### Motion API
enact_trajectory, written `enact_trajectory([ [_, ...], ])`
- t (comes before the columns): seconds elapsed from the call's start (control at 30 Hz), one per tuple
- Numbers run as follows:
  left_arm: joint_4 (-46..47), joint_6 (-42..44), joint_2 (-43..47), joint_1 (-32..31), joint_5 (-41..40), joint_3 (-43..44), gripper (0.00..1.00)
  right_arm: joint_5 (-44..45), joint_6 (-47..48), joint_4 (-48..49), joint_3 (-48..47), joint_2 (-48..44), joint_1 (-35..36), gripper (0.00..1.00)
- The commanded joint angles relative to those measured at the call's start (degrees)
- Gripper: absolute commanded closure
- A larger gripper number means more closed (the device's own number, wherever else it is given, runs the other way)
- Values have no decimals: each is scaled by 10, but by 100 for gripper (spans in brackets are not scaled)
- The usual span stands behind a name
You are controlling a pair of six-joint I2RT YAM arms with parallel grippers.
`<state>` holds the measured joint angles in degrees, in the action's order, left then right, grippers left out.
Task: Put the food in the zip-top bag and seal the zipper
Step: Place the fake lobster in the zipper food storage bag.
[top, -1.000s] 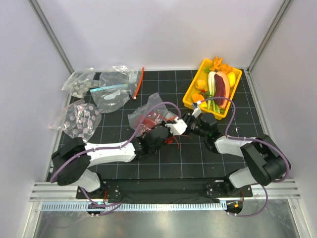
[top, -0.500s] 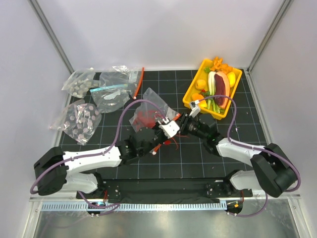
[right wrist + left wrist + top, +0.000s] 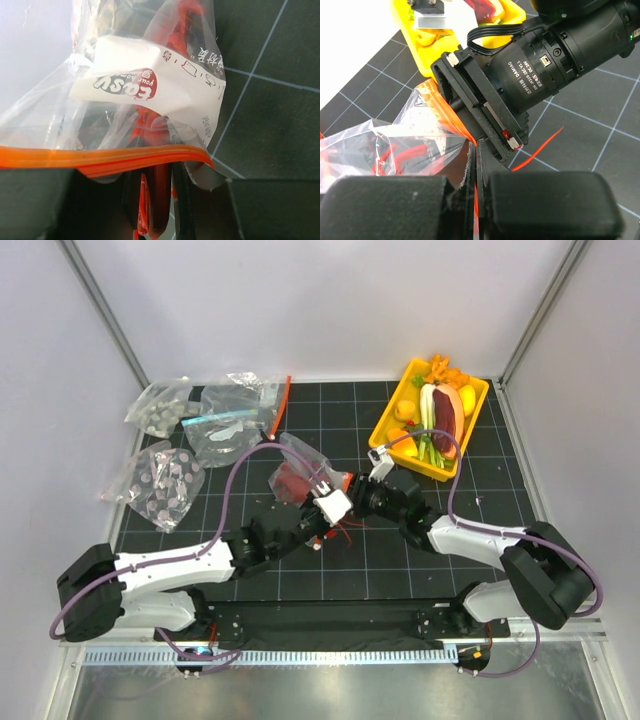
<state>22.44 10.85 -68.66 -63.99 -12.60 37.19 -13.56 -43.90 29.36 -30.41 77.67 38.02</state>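
Top: zip-top bag [image 3: 305,462] sits mid-worktop [image 3: 400,560] with the red lobster [image 3: 292,480] inside. Left claw [image 3: 340,498] and right claw [image 3: 360,490] meet at its mouth.
Left wrist: my left claw is pinched tight on the orange zipper [image 3: 445,117].
Right wrist: the zipper runs across just ahead of the right claw. I can't tell whether that claw is gripping it.
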Motion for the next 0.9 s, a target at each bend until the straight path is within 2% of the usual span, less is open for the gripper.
enact_trajectory([
  [0.0, 38, -29, 12, -3, 23, 9, 100, 57, 29, -15, -20, -15, -1, 99],
  [0.23, 10, -27, -14, -1, 39, 24, 100, 92, 19, -14, -9, -3, 0, 99],
  [0.43, -41, -15, -30, -1, -20, 45, 100, 97, 1, 33, 9, 16, 0, 99],
  [0.57, -64, -9, -51, 0, -28, 59, 100, 117, 7, 1, 6, 0, 0, 89],
  [0.7, -73, -1, -70, -1, -35, 72, 100, 129, 4, 2, 11, 8, 0, 87],
  [0.87, -64, 4, -83, -1, -55, 75, 100, 108, -17, 74, 25, 82, 0, 98],
])
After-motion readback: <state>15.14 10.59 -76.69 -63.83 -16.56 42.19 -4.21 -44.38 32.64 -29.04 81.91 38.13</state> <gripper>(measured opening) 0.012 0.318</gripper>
